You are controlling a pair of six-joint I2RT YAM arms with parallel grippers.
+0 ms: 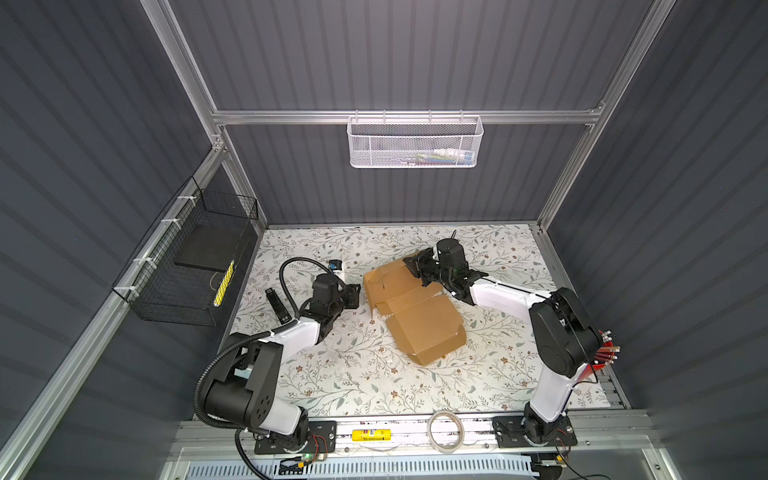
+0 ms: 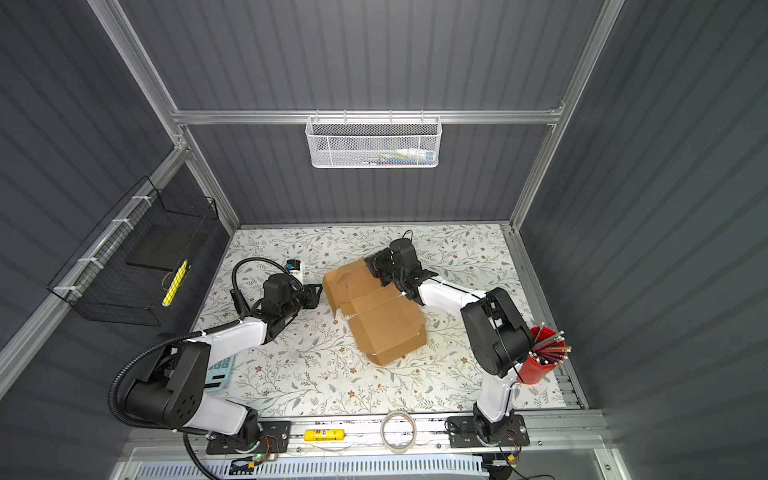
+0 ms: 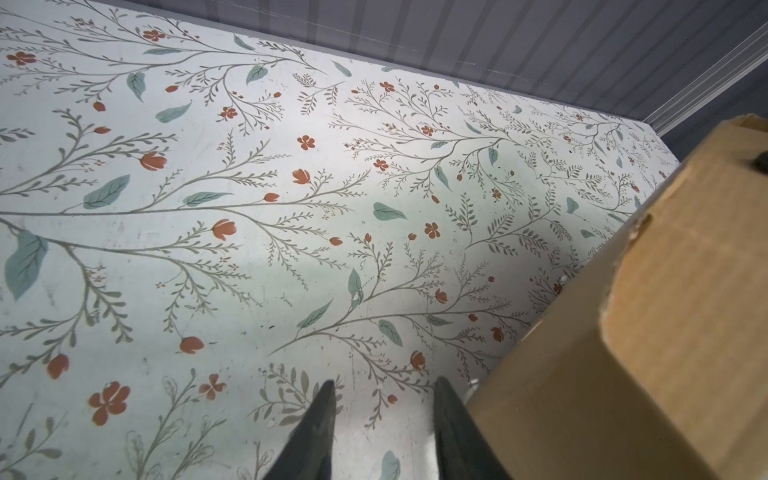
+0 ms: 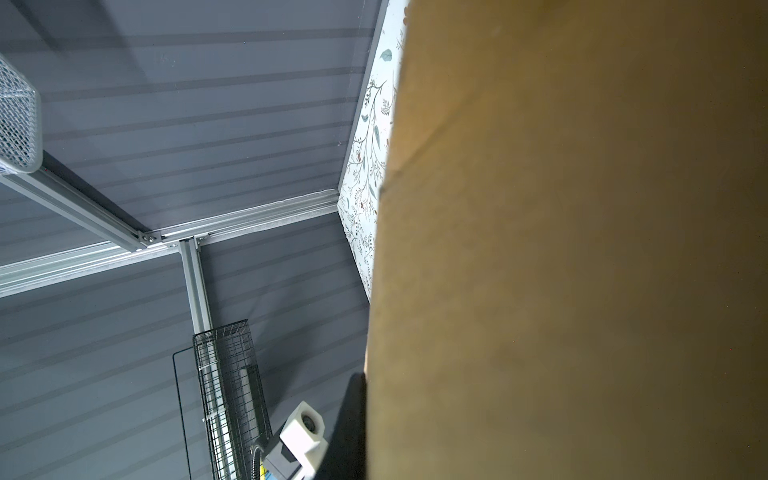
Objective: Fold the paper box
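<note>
The paper box (image 1: 424,328) (image 2: 386,328) is a brown cardboard sheet, partly folded, lying mid-table with its far panels raised. My right gripper (image 1: 412,266) (image 2: 374,266) is shut on the raised far flap. In the right wrist view the cardboard (image 4: 582,249) fills the right half of the frame; one dark finger (image 4: 351,419) presses against it and the other is hidden behind it. My left gripper (image 1: 354,296) (image 2: 316,293) is open just left of the box's upright left wall. In the left wrist view its fingertips (image 3: 330,388) stand apart over bare table, with the cardboard (image 3: 665,332) right beside one finger.
A white mesh basket (image 1: 415,141) hangs on the back rail and a black wire basket (image 1: 187,266) on the left wall. A black bar (image 1: 277,305) lies near the left arm. A tape roll (image 1: 446,430), a yellow stick (image 1: 373,435) and a red pencil cup (image 2: 542,357) stand along the front and right.
</note>
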